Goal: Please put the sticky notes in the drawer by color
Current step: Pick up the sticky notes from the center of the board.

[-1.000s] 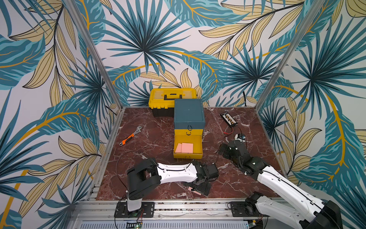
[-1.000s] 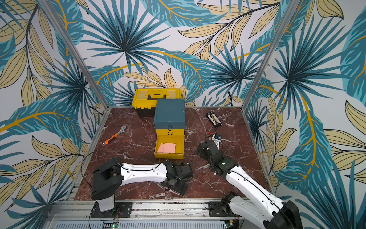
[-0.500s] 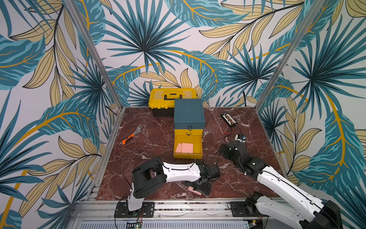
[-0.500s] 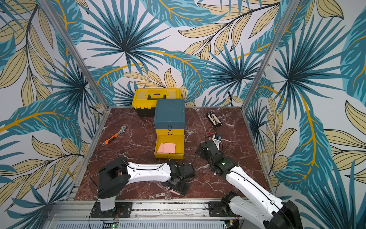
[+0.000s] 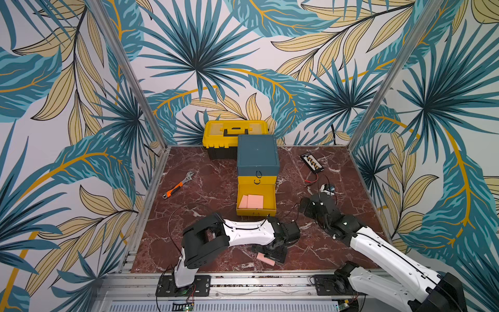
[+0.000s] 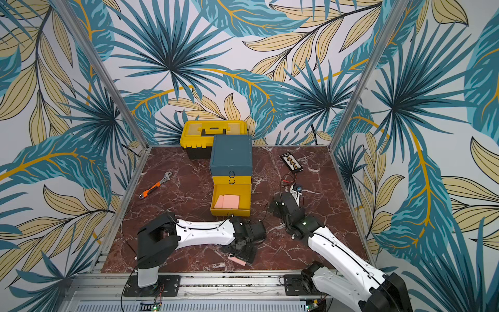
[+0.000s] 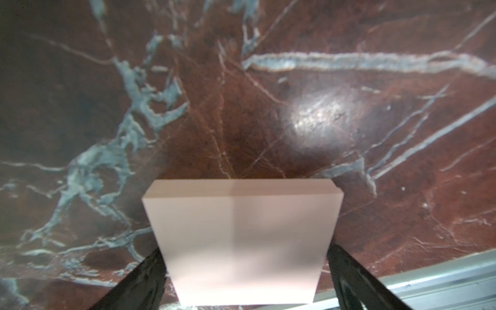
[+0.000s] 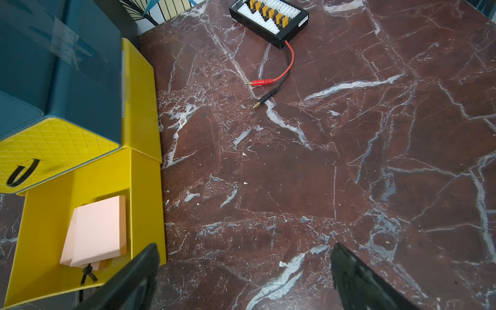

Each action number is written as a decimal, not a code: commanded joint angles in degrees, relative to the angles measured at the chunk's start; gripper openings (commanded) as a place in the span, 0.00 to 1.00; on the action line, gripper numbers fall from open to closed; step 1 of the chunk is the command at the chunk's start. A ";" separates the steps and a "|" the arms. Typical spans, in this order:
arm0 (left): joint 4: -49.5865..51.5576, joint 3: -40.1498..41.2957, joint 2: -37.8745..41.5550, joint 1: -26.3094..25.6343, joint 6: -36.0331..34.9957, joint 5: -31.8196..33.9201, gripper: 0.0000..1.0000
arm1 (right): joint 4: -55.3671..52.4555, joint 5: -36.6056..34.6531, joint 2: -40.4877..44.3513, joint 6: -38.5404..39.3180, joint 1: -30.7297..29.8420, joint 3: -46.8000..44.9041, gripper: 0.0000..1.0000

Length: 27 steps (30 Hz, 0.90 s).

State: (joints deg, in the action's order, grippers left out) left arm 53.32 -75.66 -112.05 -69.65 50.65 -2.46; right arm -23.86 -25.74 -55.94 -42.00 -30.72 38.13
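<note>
Noted left gripper [image 7: 244, 252] drawn in since a second earlier, open around pink sticky note [image 7: 241, 214], mostly hidden beneath it in both top views; right gripper [image 8: 245, 249] wide open, empty.

Sticky notes [image 5: 255, 201], salmon pink: three pads counted, two inside the open bottom drawer [image 5: 256, 212] and one outside it. Drawer cabinet [image 5: 258, 154]: one, holding three stacked drawers, one teal and two yellow, each with one black loop pull [image 5: 258, 173]. Also listed: one yellow toolbox [image 5: 216, 132], one orange-handled wrench [image 5: 176, 187], one black connector board [image 5: 312, 163] trailing two leads [image 8: 288, 61], one red and one black, and two robot arms [image 5: 243, 235].
</note>
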 commanded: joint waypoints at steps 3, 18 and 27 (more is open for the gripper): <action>2.69 -0.15 -3.70 0.38 1.07 0.26 0.92 | 0.87 -0.65 0.31 -0.17 0.36 -1.44 0.99; 2.60 0.83 -1.97 0.37 1.29 0.34 0.76 | 1.97 -0.02 -0.56 -0.55 0.66 -1.35 0.99; 3.57 2.10 2.75 0.54 2.90 2.43 0.76 | 2.95 0.33 -1.93 -0.67 0.82 -0.61 0.99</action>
State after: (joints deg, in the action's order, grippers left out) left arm 54.52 -74.94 -111.35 -69.52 52.36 -2.24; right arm -21.91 -25.63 -57.10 -42.02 -30.13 37.63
